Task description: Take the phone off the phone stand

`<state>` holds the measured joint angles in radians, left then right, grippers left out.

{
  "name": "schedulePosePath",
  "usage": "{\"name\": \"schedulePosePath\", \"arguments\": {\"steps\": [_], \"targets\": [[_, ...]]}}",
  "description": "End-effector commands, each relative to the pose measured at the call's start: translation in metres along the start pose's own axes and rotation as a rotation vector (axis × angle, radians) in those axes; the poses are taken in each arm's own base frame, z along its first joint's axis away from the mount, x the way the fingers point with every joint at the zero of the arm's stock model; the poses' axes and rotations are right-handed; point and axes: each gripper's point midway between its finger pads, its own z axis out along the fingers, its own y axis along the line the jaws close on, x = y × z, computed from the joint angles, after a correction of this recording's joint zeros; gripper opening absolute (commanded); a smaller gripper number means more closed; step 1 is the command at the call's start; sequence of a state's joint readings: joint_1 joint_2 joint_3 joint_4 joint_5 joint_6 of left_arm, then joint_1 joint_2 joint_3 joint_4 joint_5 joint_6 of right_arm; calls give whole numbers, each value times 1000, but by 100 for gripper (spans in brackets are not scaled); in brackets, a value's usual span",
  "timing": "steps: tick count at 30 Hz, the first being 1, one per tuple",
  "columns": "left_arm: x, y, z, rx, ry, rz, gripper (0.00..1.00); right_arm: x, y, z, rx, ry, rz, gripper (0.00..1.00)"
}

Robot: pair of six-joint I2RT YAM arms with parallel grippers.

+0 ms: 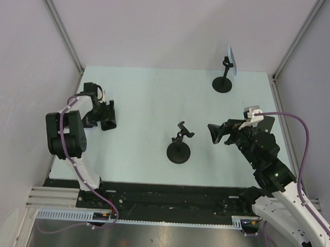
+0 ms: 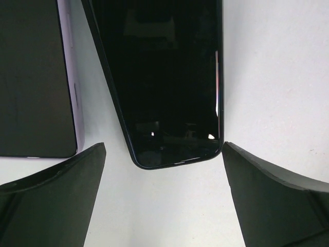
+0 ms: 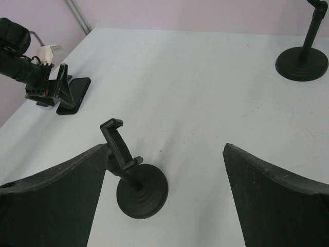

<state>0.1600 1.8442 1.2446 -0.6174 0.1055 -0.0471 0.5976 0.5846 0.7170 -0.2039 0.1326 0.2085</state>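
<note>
A dark phone (image 2: 159, 77) lies flat on the white table, its near end between the fingertips of my left gripper (image 2: 163, 146), which stands open and touches nothing. In the top view this gripper (image 1: 106, 116) hovers at the table's left side. A black phone stand (image 1: 179, 147) with an empty clamp (image 3: 117, 144) stands mid-table. My right gripper (image 1: 215, 134) is open just right of it, with nothing between its fingers (image 3: 51, 195). A second stand (image 1: 224, 78) at the back holds a light blue phone (image 1: 231, 59).
A second phone with a lilac edge (image 2: 36, 77) lies flat just left of the dark one. The far stand's round base (image 3: 302, 59) shows at the right wrist view's upper right. Side walls and metal frame posts (image 1: 62, 31) enclose the table.
</note>
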Motion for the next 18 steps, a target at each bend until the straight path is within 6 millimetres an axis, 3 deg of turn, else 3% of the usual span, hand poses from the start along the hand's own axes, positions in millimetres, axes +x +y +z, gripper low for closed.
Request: {"name": "schedulePosePath", "arguments": {"steps": [1,7,18], "targets": [[-10,-3,-19,-120,-62,55,100,-10,3,1,-14,-37,10,99],[-12,-21,-10,-165,-66,107,100,-10,1,1,-8,-37,9,99],[-14,3,-3,-303,-53,123,100,-9,1,1,-9,-33,13,99]]}}
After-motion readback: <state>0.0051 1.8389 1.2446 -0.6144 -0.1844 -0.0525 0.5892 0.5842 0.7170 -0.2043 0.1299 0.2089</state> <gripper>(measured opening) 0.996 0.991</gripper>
